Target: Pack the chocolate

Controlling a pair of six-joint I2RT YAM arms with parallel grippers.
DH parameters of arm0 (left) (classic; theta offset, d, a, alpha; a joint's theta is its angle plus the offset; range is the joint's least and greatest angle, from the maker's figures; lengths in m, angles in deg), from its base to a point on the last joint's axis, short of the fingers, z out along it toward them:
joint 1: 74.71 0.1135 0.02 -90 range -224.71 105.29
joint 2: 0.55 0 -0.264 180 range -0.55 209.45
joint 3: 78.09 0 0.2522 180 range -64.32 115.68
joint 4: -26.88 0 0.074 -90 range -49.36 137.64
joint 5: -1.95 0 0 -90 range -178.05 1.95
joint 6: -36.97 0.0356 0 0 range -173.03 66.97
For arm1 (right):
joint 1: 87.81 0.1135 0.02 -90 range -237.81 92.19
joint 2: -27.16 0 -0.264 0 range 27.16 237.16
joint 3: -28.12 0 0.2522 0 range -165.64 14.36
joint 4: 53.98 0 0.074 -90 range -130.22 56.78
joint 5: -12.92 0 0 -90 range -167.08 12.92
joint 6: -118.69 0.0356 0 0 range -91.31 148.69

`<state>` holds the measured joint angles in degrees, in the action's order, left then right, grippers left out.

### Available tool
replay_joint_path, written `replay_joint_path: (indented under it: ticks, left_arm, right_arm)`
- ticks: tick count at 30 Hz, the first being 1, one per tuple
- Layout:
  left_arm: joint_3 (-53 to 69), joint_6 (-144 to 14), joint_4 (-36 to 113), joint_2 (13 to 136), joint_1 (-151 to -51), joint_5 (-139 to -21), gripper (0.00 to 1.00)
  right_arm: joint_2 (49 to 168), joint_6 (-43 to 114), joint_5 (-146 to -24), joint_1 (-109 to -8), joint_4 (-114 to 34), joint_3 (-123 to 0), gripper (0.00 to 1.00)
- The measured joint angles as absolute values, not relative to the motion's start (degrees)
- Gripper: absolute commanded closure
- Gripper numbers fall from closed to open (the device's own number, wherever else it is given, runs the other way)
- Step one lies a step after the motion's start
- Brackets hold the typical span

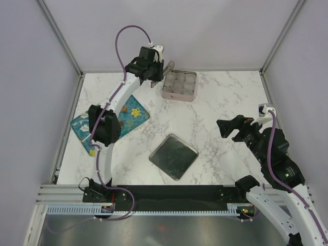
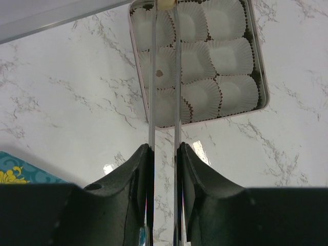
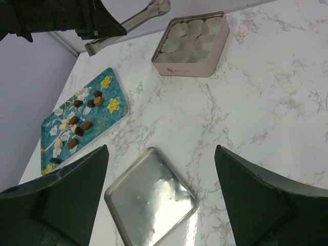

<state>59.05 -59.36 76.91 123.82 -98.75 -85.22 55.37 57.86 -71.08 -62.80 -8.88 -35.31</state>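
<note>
Left fingers (image 2: pixel 134 174) clamp tongs (image 2: pixel 152 77); tong tips hold pale piece (image 2: pixel 165 4) over tin (image 1: pixel 179 96) of paper cups. Most chocolate (image 3: pixel 77 125) on teal tray (image 3: pixel 105 115). Right fingers (image 3: pixel 66 195) spread wide above lid (image 3: pixel 151 197) on table (image 3: pixel 256 102).

Nothing legible anywhere; the only lettering is a small dark print on the side wall of the pink square tin (image 3: pixel 182 70), too blurred to read
</note>
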Motion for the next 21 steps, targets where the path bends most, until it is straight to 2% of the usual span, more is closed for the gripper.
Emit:
replay_joint_path:
  ticks: [21]
  left_arm:
    - [59.0, -57.8, 73.8, 130.5, -98.8, -86.6, 0.64]
  right_arm:
    - [55.6, 57.8, -69.6, -62.8, -8.9, -35.3, 0.07]
